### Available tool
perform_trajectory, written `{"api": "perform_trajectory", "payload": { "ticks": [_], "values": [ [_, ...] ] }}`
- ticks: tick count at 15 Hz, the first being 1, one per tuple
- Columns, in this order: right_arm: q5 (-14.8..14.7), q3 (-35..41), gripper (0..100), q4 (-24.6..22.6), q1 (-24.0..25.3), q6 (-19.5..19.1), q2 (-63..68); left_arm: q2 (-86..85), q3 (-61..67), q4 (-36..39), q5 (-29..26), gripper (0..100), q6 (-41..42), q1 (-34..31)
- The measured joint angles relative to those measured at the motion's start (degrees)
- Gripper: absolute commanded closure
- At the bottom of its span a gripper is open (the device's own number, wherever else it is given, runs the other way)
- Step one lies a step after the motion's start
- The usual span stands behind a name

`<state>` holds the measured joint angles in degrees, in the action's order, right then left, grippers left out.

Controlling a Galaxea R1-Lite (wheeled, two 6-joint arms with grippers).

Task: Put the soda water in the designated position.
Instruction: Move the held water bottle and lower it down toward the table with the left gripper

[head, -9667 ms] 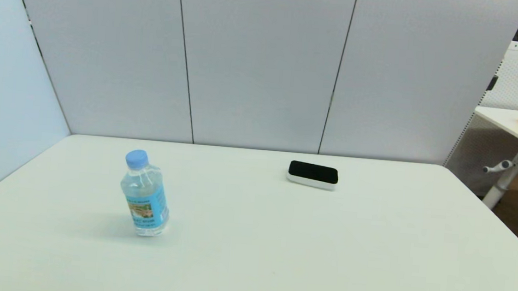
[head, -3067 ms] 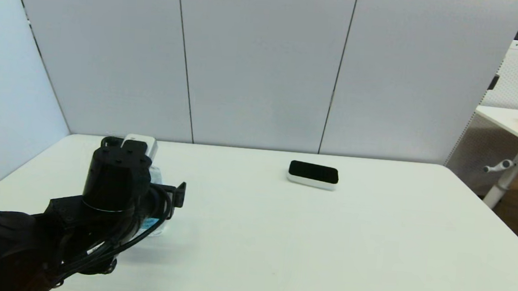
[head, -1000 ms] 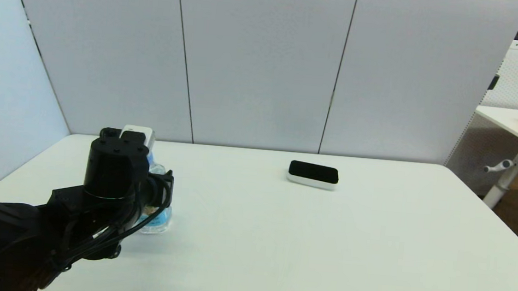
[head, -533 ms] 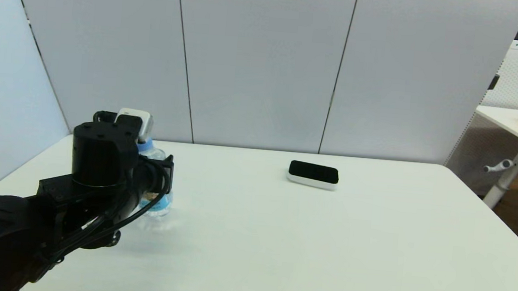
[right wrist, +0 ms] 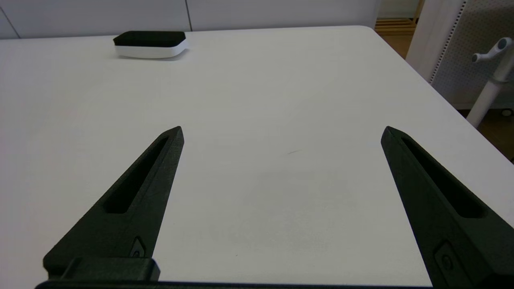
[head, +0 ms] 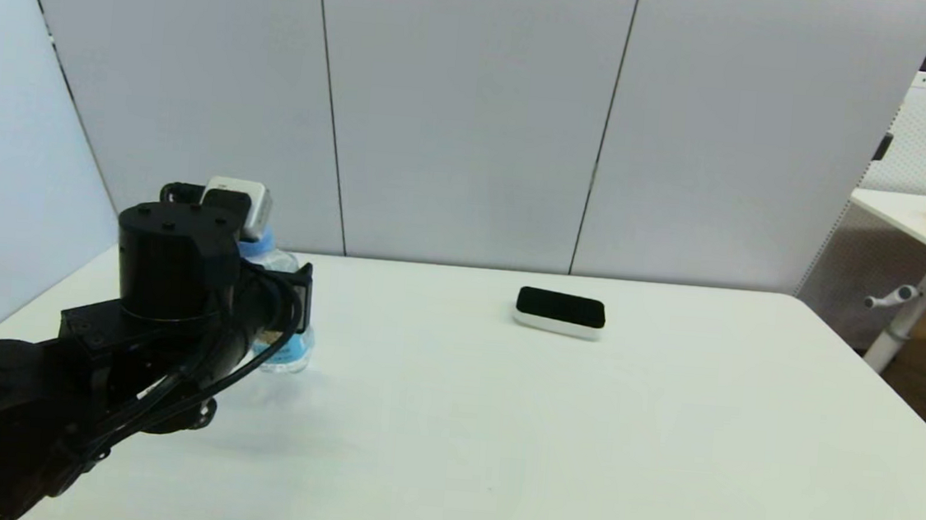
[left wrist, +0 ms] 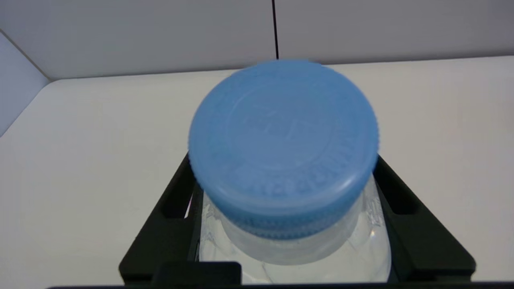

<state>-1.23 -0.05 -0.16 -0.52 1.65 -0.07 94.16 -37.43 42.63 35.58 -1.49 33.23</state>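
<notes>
1. The left gripper [head: 282, 299] reaches in over the left side of the white table [head: 581, 435], its black fingers [left wrist: 405, 212] closed against both sides of the soda water [head: 282, 353] just under the cap
2. In the left wrist view the light-blue cap [left wrist: 283, 144] fills the middle of the frame, with the clear shoulder of the bottle pressed between the two fingers
3. In the head view the arm and wrist hide most of the bottle; only the cap edge, a bit of clear shoulder and the lower part with its blue label show beside the gripper
4. The bottle stands roughly upright in the grip; whether its base touches the tabletop or hangs just above it cannot be told
5. The right gripper [right wrist: 281, 132] is out of the head view; in its own wrist view it sits low over the right part of the table, its two fingers spread wide apart with nothing between them
6. A flat black-topped white device [head: 560, 312] lies near the back of the table, well apart from the bottle and to its right
7. Plain white tabletop lies between the bottle and the device
</notes>
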Motion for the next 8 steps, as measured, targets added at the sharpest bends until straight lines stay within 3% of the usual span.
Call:
{"api": "perform_trajectory", "payload": {
  "ticks": [8],
  "values": [
    [0.0,0.0,0,0.0,0.0,0.0,0.0,3.4,-8.8,-0.4,-0.1,100,1.4,5.8]
  ]
}}
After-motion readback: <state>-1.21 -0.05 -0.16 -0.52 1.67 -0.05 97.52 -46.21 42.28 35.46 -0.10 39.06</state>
